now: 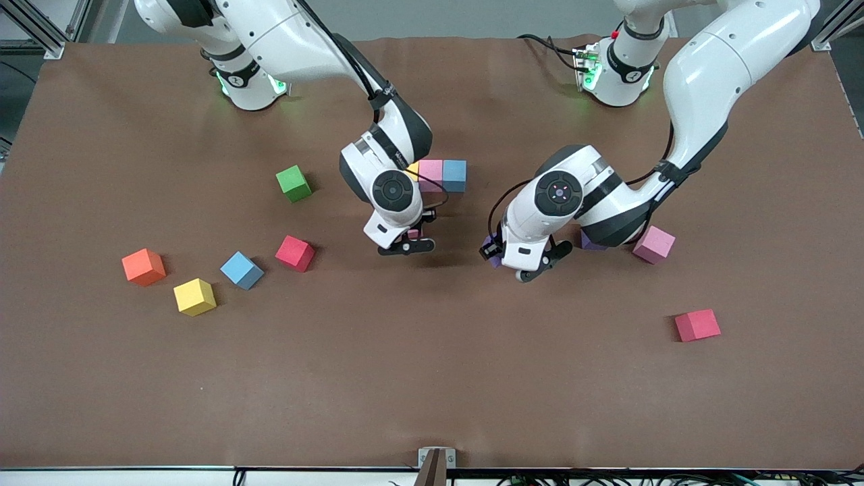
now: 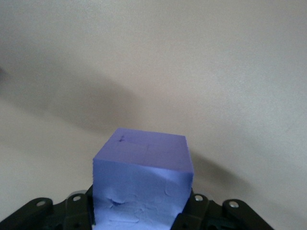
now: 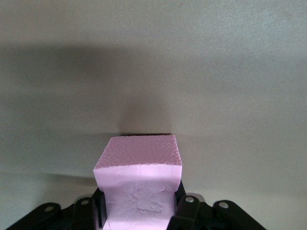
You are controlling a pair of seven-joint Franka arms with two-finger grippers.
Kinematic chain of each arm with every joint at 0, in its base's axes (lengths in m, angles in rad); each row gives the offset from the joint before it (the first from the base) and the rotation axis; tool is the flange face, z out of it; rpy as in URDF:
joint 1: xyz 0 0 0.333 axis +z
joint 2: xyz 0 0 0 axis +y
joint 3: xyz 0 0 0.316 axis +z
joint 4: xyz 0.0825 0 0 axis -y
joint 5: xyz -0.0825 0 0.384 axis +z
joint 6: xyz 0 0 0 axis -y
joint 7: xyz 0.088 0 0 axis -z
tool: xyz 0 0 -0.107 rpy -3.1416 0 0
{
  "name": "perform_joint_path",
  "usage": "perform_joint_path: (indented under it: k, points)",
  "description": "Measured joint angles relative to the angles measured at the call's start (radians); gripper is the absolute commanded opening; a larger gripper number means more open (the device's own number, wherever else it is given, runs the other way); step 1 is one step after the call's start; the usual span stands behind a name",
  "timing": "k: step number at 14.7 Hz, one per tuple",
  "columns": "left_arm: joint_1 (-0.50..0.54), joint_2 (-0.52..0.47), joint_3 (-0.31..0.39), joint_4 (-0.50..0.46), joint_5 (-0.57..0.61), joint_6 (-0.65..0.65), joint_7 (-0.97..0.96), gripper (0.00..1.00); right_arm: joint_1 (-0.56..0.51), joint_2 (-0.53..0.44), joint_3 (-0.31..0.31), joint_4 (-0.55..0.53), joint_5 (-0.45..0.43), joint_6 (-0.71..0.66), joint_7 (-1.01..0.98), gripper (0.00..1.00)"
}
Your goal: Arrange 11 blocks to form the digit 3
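Right gripper is clamped on a pink block, over mid-worktop. Left gripper is clamped on a purple block just beside it. Nearby, toward the robots' edge, sits a yellow, pink and blue row, partly hidden by the right arm. Green cube, orange cube and loose blocks lie toward the right arm's end; a red block lies toward the left arm's.

**Blocks partly hidden by the arms and cut off by frame edges**

The right arm covers most of a yellow block in the row. The left arm hides most of one purple block. The held purple block and held pink block are cut off by the wrist views' edges.
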Motion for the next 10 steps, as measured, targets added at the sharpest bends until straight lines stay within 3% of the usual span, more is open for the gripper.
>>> perform_joint_path:
  k: [10]
  points:
    - [-0.006, 0.0, 0.0, 0.001, 0.0, 0.0, -0.001, 0.25, 0.0, -0.016, 0.003, -0.027, 0.0, 0.001, 0.008, 0.43]
